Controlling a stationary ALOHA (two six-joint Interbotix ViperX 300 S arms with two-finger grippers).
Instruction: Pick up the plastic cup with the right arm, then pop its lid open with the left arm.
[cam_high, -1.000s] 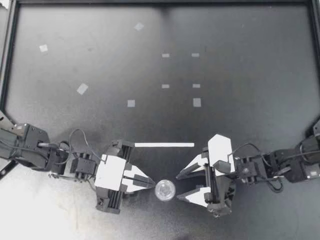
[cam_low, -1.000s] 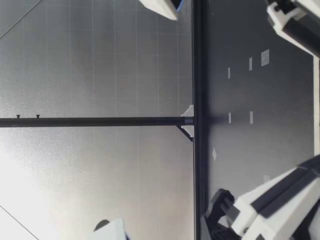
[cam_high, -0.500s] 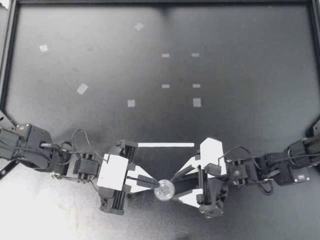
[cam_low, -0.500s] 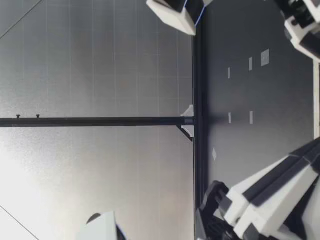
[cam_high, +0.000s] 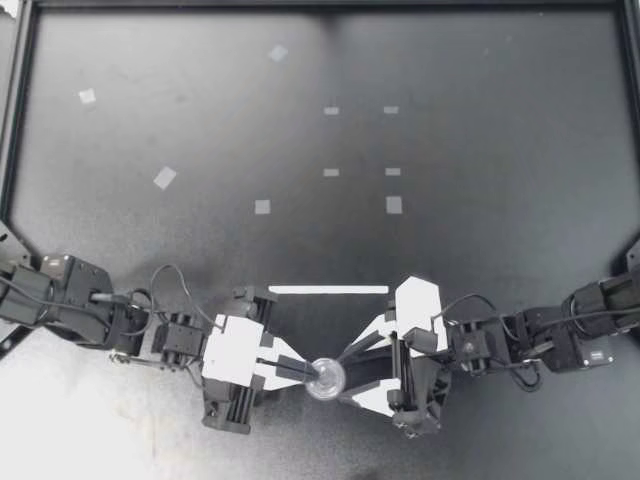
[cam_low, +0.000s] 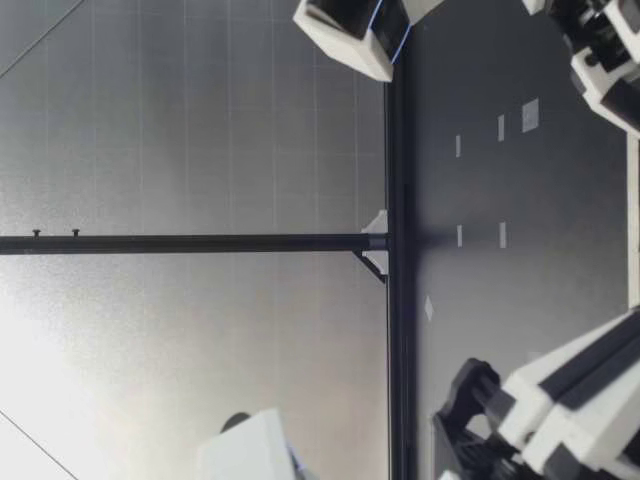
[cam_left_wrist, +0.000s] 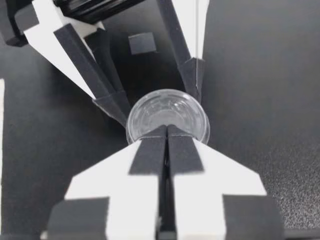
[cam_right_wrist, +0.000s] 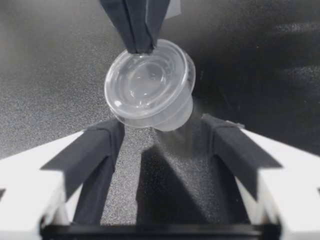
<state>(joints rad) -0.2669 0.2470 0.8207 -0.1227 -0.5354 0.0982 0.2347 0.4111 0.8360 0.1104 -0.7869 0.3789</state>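
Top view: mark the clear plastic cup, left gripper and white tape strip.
clear plastic cup (cam_high: 327, 382), top view, centre of its top.
left gripper (cam_high: 308, 373), top view, between its shut fingertips.
white tape strip (cam_high: 328, 290), top view, middle of the strip.

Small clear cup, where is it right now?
In the top view the small clear cup is near the white strip, its rim touched by the left gripper, just ahead of the open right gripper.

This looks like a robotics lab: a matte black table (cam_high: 480, 280) boxed in by a dark metal frame (cam_high: 20, 120), small tape squares (cam_high: 262, 207) marking spots, cabled robot arms (cam_high: 70, 300), and a bare grey panelled wall (cam_low: 200, 150) behind.
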